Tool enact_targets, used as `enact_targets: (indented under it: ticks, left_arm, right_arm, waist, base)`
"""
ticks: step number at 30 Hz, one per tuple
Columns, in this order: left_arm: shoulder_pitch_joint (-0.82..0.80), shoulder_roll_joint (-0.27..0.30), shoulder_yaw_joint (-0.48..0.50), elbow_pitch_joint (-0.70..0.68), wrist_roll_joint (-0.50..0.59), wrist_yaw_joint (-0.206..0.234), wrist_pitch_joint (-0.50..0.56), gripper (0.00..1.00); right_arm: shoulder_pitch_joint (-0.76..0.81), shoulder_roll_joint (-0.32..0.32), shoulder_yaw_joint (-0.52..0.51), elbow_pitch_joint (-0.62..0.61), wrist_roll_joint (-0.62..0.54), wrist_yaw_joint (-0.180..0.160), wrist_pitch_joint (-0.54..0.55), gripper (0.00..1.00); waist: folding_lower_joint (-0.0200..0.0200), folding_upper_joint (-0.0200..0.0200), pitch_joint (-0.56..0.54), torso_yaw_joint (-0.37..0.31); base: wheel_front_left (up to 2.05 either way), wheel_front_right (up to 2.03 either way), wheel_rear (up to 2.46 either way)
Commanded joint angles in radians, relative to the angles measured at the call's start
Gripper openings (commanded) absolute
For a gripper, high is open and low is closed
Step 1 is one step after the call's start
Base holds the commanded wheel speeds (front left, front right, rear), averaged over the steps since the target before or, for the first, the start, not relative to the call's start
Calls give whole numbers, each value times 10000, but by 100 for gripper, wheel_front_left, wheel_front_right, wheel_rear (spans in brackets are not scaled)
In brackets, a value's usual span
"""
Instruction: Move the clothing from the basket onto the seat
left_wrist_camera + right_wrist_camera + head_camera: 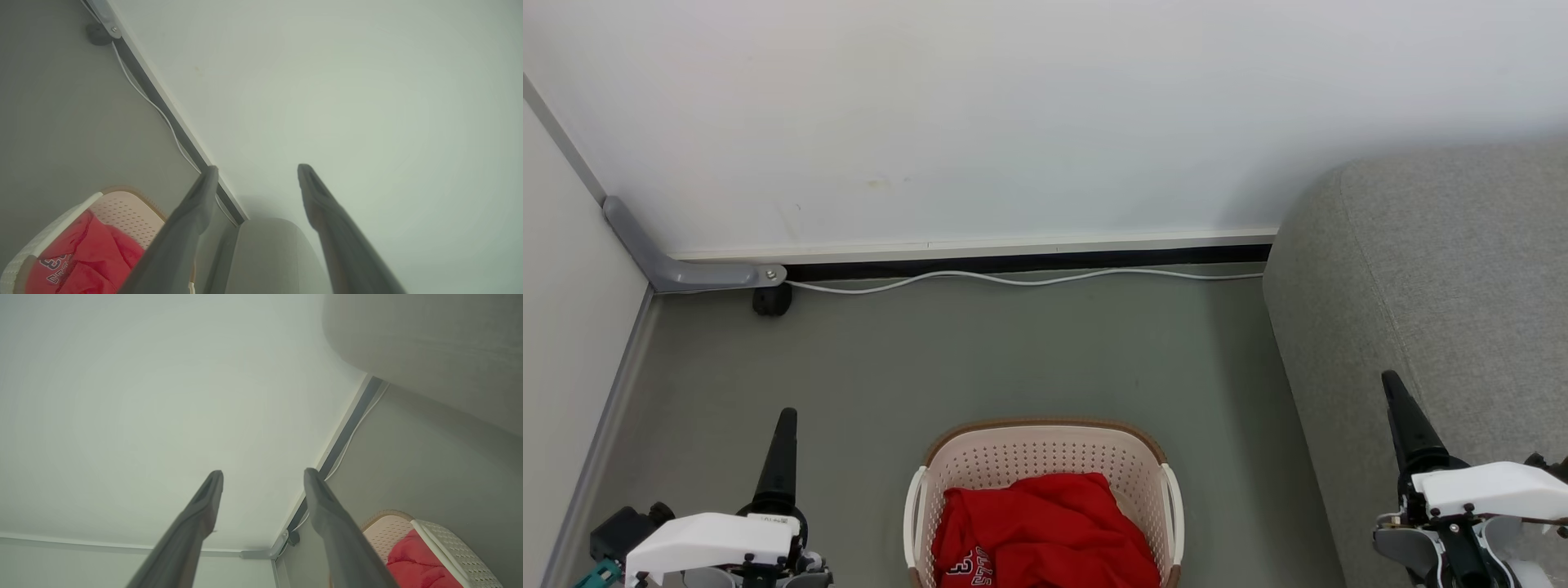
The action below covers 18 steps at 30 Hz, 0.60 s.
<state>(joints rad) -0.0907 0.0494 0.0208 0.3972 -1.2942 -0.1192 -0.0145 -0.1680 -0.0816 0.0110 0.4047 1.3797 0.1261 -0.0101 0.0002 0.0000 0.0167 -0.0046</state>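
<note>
Head view, from the left: my left gripper (pixel 784 426) hangs above the grey floor (pixel 931 367), well apart from the basket (pixel 1045 425). Its two fingers are spread wide with nothing between them, as the left wrist view confirms. The basket sits in the middle, just in front of me. The clothing (pixel 1045 523) lies inside it, heaped against the near side, so the far perforated wall is bare. To the right stands the seat (pixel 1421 269), close to the basket but not touching it. My right gripper (pixel 1395 394) hovers over the seat's near edge, also spread wide and empty.

I judge that the first step, the reach into the basket, is not yet begun. The next move calls for one arm to swing inward and down past the brown rim. It must pinch a raised fold and lift high enough that the cloth clears the wall, then carry it right.

The clothing is bright red, soft and crumpled. Part of some white lettering and a number shows low on its left. I cannot tell whether the heap is one piece or more.
</note>
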Motion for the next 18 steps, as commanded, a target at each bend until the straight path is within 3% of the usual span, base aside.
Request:
enact_targets:
  ticks: [1,18]
  left_arm:
    - [-606,184,86,-200,282,-52,-96,100]
    - [-874,365,-12,-60,3337,-65,-594,100]
  right_arm:
    - [-582,-220,115,-176,-273,36,-138,100]
    - [-1092,-455,484,233,-3194,38,-637,100]
  waist:
    - [-2,0,5,-1]
    - [-2,0,10,-58]
  base:
    - [0,0,0]
    - [0,0,0]
